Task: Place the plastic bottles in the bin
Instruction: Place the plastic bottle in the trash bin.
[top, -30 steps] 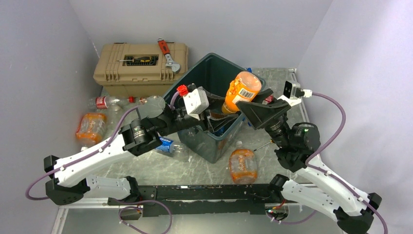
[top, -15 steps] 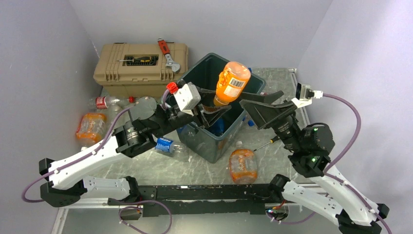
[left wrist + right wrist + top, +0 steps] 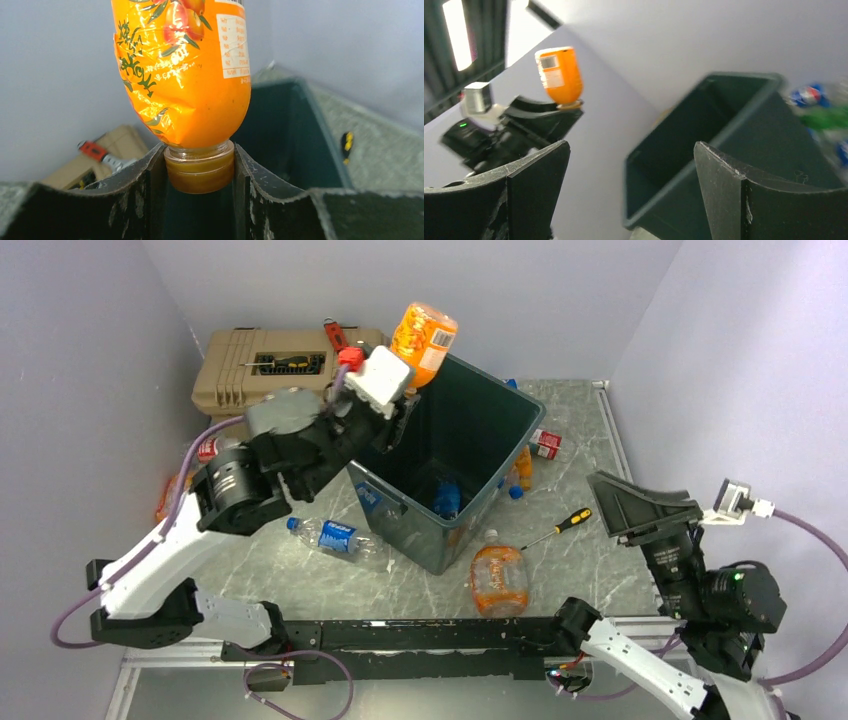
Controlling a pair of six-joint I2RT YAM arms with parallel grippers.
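One orange bottle [image 3: 424, 335] stands neck-down (long axis roughly upright), clamped in the left gripper [image 3: 200, 165], upper centre, above the bin [image 3: 465, 430]; the right gripper [image 3: 625, 508] gapes empty, lower right.

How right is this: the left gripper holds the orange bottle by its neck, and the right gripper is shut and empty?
Not quite: the right gripper is open, not shut, as the right wrist view shows. It is empty, and the left gripper holds the orange bottle by its neck.
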